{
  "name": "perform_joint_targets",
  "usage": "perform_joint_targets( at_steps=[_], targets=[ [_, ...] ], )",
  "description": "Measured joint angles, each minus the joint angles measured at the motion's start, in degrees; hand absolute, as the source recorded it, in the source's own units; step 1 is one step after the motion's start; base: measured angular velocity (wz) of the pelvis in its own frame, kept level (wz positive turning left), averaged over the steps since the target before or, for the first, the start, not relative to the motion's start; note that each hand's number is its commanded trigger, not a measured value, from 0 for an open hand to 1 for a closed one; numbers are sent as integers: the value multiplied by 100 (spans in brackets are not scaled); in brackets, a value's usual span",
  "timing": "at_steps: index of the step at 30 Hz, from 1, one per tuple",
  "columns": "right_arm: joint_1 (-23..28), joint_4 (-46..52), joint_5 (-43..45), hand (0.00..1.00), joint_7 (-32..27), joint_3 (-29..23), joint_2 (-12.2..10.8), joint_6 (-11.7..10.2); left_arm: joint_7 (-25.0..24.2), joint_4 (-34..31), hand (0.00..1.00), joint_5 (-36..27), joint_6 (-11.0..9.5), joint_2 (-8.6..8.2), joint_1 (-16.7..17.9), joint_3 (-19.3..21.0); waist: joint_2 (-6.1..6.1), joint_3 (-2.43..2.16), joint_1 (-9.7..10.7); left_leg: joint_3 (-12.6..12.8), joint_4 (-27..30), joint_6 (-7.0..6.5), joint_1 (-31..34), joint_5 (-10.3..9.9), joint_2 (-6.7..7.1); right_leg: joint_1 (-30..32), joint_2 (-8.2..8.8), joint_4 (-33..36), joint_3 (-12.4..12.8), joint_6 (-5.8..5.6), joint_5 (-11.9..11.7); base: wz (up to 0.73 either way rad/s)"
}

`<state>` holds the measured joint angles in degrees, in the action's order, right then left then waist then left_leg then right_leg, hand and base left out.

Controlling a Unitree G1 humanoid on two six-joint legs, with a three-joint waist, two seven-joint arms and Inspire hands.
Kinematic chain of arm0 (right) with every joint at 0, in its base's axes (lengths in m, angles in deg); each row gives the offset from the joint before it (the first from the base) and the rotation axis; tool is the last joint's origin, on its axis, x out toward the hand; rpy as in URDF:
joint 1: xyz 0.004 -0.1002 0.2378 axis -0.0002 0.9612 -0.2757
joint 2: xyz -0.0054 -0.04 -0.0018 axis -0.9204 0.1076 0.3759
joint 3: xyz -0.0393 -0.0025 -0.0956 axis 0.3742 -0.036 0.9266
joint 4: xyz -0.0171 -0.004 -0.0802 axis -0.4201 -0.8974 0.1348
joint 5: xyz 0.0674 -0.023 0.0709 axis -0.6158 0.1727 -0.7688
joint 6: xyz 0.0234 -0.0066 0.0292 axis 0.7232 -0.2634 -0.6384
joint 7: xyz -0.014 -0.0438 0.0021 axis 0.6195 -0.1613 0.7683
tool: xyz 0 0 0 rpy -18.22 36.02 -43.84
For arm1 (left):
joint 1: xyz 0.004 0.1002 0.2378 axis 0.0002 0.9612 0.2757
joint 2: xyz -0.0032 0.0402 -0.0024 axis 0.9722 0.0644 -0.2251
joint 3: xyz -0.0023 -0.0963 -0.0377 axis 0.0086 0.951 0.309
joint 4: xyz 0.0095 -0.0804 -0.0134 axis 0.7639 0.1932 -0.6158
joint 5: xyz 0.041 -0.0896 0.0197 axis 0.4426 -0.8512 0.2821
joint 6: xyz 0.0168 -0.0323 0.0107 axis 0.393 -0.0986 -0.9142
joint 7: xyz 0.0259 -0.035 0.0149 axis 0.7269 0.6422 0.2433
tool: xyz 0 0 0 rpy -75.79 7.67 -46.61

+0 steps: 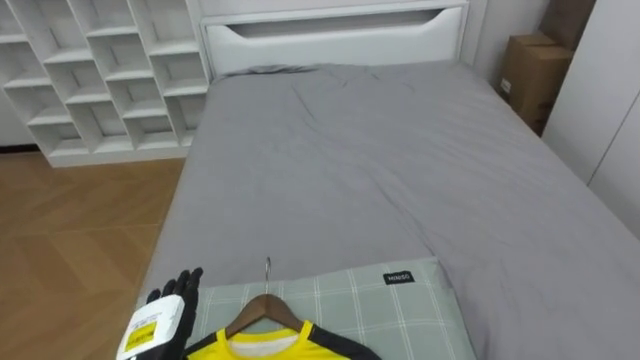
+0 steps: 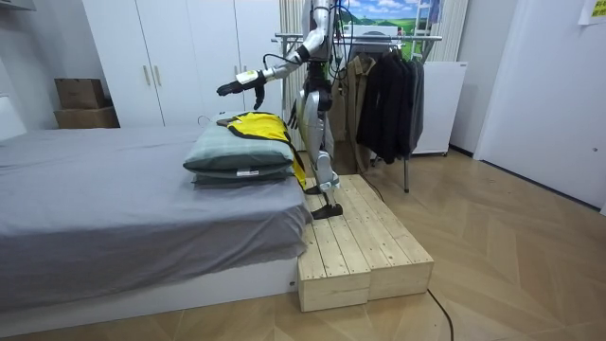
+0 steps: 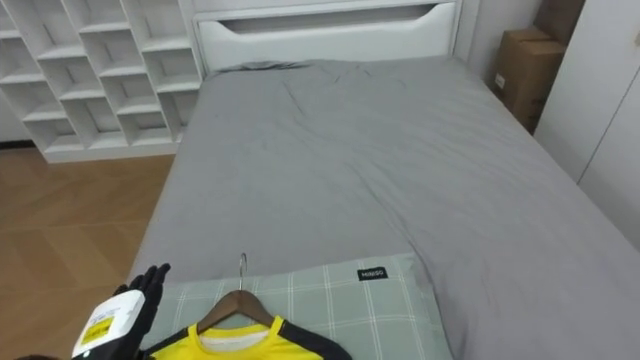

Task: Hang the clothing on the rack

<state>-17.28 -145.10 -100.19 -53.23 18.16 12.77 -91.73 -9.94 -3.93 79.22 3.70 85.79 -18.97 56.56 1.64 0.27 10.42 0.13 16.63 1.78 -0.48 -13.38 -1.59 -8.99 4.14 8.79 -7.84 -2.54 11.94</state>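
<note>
**Yellow shirt on its hanger, left hand just beside it**

The yellow shirt (image 1: 268, 347) lies flat on a green checked cushion (image 1: 400, 305) at the foot of the bed (image 1: 400, 170), at 6 o'clock in the eye views. It is already threaded on a wooden hanger (image 1: 262, 311). The hanger's shoulders run across from 9 to 3 o'clock. Its metal hook (image 1: 268, 267) points to 12 o'clock, toward the headboard.

The left hand (image 1: 165, 320) hovers at 9 o'clock of the hanger, just beside the shirt's near shoulder and not touching it. Its fingers are straight and loosely spread, and it holds nothing. Judging from this, the left hand is the one placed to take the hanger. It has to travel toward 3 o'clock and close on the hanger's neck below the hook.

In the room view the robot stands on a wooden platform (image 2: 365, 246) at the bed's foot, with its left arm stretched out over the cushion, which tops a stack (image 2: 241, 170). A clothes rack (image 2: 379, 40) stands behind the robot, toward 3 o'clock in that view, and dark garments (image 2: 388, 95) hang on it. The shirt seems bound for that rail, so a turn away from the bed looks necessary.

The white shelving unit (image 1: 90, 70) at 10 o'clock has compartments that appear empty. The cardboard boxes (image 1: 530, 75) at 2 o'clock are closed, so I cannot tell their contents.
</note>
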Motion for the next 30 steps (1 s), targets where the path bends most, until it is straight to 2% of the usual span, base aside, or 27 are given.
perform_joint_targets(
  at_steps=[7,11,15,20,23,30],
  targets=[
    [21,-23,8,0,2,-133,5,6,-79,195,0,2,0,-3,-5,-4,41,-25,24,2,-1,0,-16,1,0,-39,0,12,4,0,0,0],
    [59,-19,5,0,1,-183,13,15,-222,339,0,1,71,-3,-4,-5,39,-18,22,6,5,0,-13,1,-1,-32,0,25,8,0,0,0],
    [50,-10,8,0,-1,-189,49,72,-311,349,0,1,132,-3,-4,-5,49,8,20,39,-3,-7,7,3,-10,5,-1,82,42,0,0,-3],
    [61,-8,-114,0,-3,-179,70,75,-345,349,0,8,132,-2,-30,-5,83,-1,31,54,22,-14,171,7,-17,165,-4,113,63,0,0,-1],
    [68,-27,-132,0,-10,-175,70,72,-346,353,0,24,134,-2,-118,-6,99,0,33,55,113,-16,275,9,-21,258,-4,137,63,0,-8,0],
    [-12,-16,-136,0,-45,-154,118,59,-362,530,0,9,145,-10,-584,-12,182,47,41,90,115,-40,481,26,-26,493,-1,212,80,-4,-15,0]
  ],
)
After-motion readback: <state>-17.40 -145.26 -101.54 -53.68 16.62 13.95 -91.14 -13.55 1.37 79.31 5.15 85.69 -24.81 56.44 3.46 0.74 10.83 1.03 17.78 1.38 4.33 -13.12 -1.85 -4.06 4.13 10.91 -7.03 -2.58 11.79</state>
